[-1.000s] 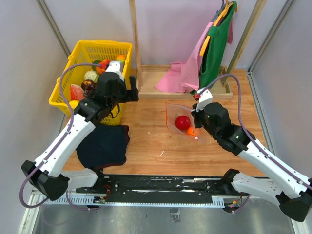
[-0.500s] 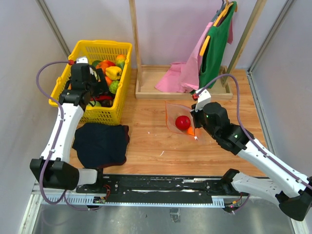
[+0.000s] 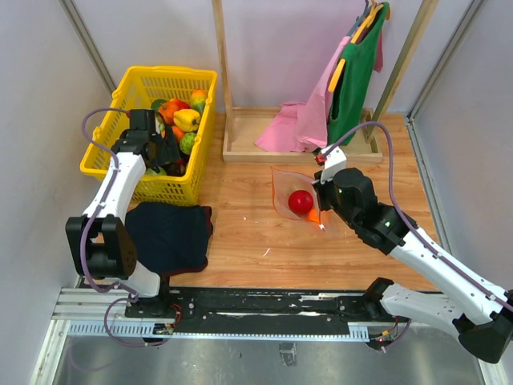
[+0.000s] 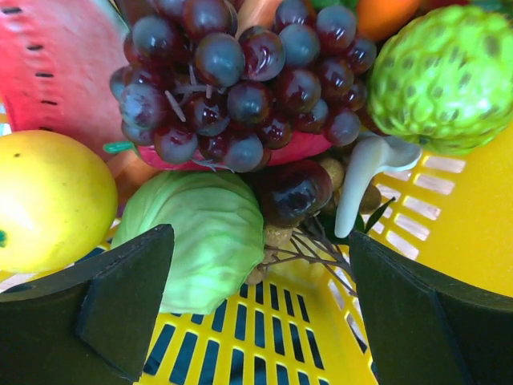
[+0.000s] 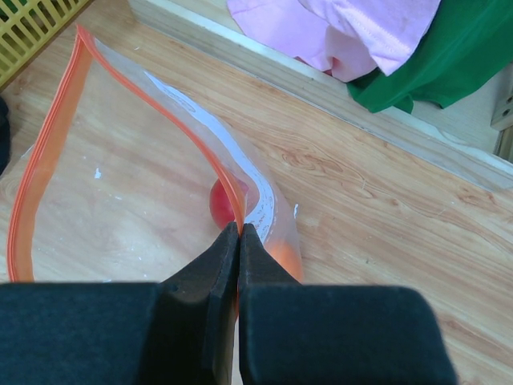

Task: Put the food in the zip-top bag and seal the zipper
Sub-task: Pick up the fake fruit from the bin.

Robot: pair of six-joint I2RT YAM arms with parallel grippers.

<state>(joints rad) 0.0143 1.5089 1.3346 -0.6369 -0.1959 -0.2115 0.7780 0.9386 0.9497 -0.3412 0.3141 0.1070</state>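
Left gripper (image 4: 260, 317), spread wide, hangs over grapes (image 4: 240, 80) and cabbage (image 4: 196, 241) in the basket (image 4: 453, 233); right gripper (image 5: 239, 241) pinches the bag (image 5: 120, 184) rim.

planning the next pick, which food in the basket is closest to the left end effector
The pale green cabbage, right by the open fingers; the purple grapes lie farther off.

pale grey walls (image 3: 272, 40) close in a wooden table (image 3: 240, 241) on three sides. at the back a wooden rack (image 3: 222, 72) stands on a shallow wooden base (image 3: 248, 128). a green garment (image 3: 357, 80) and a pink cloth (image 3: 298, 124) hang from it. the light is soft and even.
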